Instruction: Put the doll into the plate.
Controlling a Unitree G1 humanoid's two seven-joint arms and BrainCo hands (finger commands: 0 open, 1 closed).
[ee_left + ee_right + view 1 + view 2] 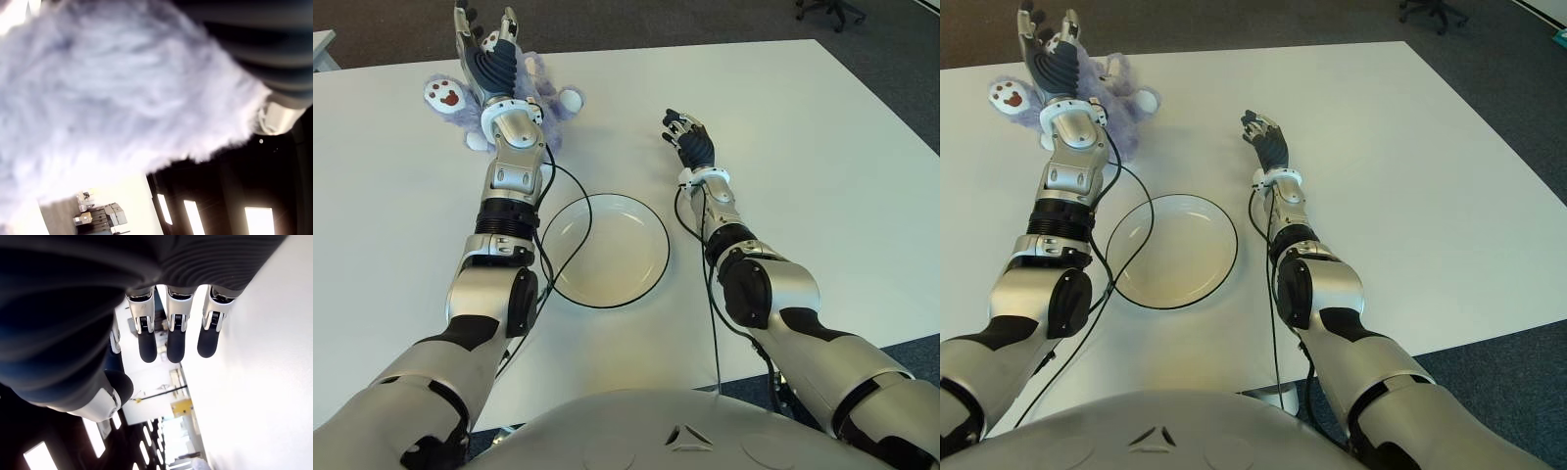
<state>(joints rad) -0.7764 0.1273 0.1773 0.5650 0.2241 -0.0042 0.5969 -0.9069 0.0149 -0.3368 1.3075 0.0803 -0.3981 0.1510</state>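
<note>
One doll, a fluffy lavender plush, lies at the far left of the white table, well beyond the plate. One of its white paws, with a brown pad print, sticks out to the left, and a second white paw shows at the right. Much of its body is hidden under the left hand, so its face and overall pose cannot be made out.

The left hand sits over the doll with its fingers spread and pointing up and away, not wrapped around the fur. In the left wrist view the lavender fur fills over half the picture, pressed close to the camera, and the fingers are not visible there.

One plate, round, pale and dark-rimmed, lies nearer the robot between the two arms, holding nothing. A black cable from the left arm arcs beside its left rim.

The right hand shows right of the plate and farther back, over bare table. Its own wrist view shows three fingers hanging loosely extended and a thumb apart from them, gripping nothing.

An office chair base is cut off at the top right on dark carpet. No readable writing appears anywhere.
</note>
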